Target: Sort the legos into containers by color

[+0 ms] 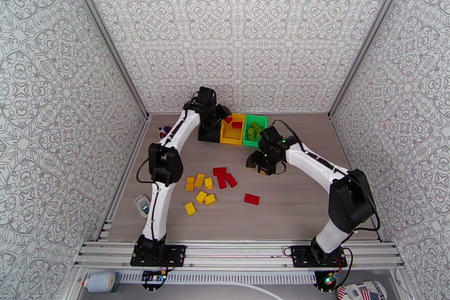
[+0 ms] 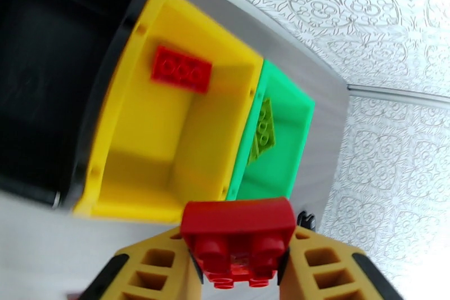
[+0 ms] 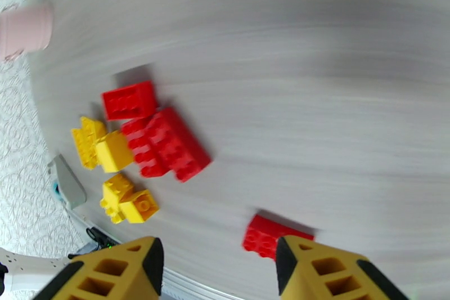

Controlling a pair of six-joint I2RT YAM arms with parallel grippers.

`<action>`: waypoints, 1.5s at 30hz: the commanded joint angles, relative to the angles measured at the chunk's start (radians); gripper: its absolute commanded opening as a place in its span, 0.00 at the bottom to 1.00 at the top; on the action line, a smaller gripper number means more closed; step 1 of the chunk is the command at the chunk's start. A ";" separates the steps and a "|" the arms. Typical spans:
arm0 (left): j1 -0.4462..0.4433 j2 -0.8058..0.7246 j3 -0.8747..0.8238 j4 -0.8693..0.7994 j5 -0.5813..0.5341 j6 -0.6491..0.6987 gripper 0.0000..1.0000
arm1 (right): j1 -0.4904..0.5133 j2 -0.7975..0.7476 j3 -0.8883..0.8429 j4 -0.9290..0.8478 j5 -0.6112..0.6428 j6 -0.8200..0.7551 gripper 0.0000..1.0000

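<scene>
My left gripper [image 1: 224,118] is shut on a red lego [image 2: 239,247] and hovers by the far-left corner of the yellow bin [image 2: 140,143], which holds one red lego [image 2: 181,68]. The black bin [image 2: 50,70] sits left of the yellow one, and the green bin [image 2: 292,143] on its right holds light green legos [image 2: 263,129]. My right gripper [image 1: 259,163] hangs open over the table with nothing between its fingers. Below it lie a lone red lego [image 3: 275,237], a clump of red legos [image 3: 169,143] and yellow legos [image 3: 126,200].
A pink cup [image 1: 164,131] with pens stands left of the black bin [image 1: 208,137]. A small grey device [image 1: 142,204] lies by the left rail. Patterned walls close in the table on three sides. Loose yellow legos [image 1: 199,189] spread left of the red ones [image 1: 225,177].
</scene>
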 commanded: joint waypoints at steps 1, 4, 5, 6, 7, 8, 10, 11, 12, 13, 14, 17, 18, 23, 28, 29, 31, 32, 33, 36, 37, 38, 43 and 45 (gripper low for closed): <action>0.009 0.049 0.043 0.087 0.082 -0.055 0.46 | -0.008 -0.054 -0.023 -0.052 0.065 0.017 0.59; 0.009 0.062 0.043 0.109 0.093 -0.057 0.62 | -0.012 -0.073 -0.038 -0.064 0.084 0.021 0.60; 0.009 0.061 0.041 0.109 0.094 -0.054 0.66 | -0.014 -0.077 -0.044 -0.064 0.088 0.022 0.60; 0.008 0.059 0.041 0.111 0.098 -0.048 0.69 | -0.014 -0.080 -0.049 -0.065 0.092 0.021 0.61; 0.007 0.055 0.042 0.110 0.099 -0.040 0.71 | -0.014 -0.080 -0.053 -0.065 0.094 0.021 0.61; 0.007 0.047 0.041 0.104 0.096 -0.032 0.71 | -0.015 -0.080 -0.052 -0.066 0.096 0.022 0.61; 0.009 0.023 0.029 0.098 0.093 -0.016 0.72 | -0.014 -0.077 -0.050 -0.069 0.103 0.016 0.61; 0.009 0.003 0.015 0.096 0.089 -0.009 0.72 | -0.014 -0.074 -0.049 -0.071 0.106 0.012 0.61; 0.009 -0.015 0.003 0.093 0.084 0.000 0.72 | -0.014 -0.072 -0.047 -0.073 0.110 0.008 0.61; 0.009 -0.040 -0.016 0.086 0.075 0.015 0.71 | -0.014 -0.068 -0.045 -0.074 0.110 0.004 0.61; 0.009 -0.068 -0.036 0.070 0.063 0.033 0.71 | -0.015 -0.060 -0.045 -0.072 0.111 -0.002 0.61; 0.007 -0.159 -0.106 -0.012 0.002 0.105 0.71 | -0.014 -0.036 -0.044 -0.068 0.104 -0.012 0.61; 0.008 -0.191 -0.140 -0.038 -0.018 0.123 0.70 | -0.014 -0.027 -0.047 -0.064 0.100 -0.013 0.61; 0.003 -0.379 -0.373 -0.146 -0.141 0.226 0.70 | -0.013 0.020 -0.051 -0.045 0.068 -0.028 0.61; -0.013 -0.555 -0.660 -0.149 -0.200 0.251 0.71 | -0.005 0.070 -0.061 -0.038 0.038 -0.053 0.61; -0.023 -0.580 -0.714 -0.139 -0.207 0.248 0.71 | -0.004 0.078 -0.067 -0.031 0.033 -0.053 0.61; -0.050 -0.649 -0.841 -0.102 -0.213 0.219 0.72 | 0.000 0.093 -0.081 -0.011 0.015 -0.050 0.61; -0.063 -0.675 -0.894 -0.080 -0.209 0.201 0.72 | 0.002 0.102 -0.086 -0.001 0.008 -0.047 0.61; -0.080 -0.700 -0.950 -0.054 -0.207 0.178 0.72 | 0.007 0.112 -0.092 0.010 -0.004 -0.043 0.61; -0.120 -0.765 -1.103 0.015 -0.201 0.103 0.72 | 0.031 0.146 -0.107 0.053 -0.046 -0.022 0.61; -0.131 -0.783 -1.144 0.037 -0.200 0.081 0.72 | 0.044 0.158 -0.111 0.065 -0.056 -0.015 0.60; -0.137 -0.797 -1.173 0.051 -0.199 0.063 0.72 | 0.056 0.166 -0.113 0.074 -0.061 -0.010 0.60; -0.157 -0.848 -1.243 0.070 -0.206 0.032 0.72 | 0.124 0.190 -0.120 0.091 -0.064 0.016 0.60; -0.155 -0.865 -1.250 0.061 -0.212 0.036 0.72 | 0.139 0.179 -0.143 0.099 -0.060 0.028 0.60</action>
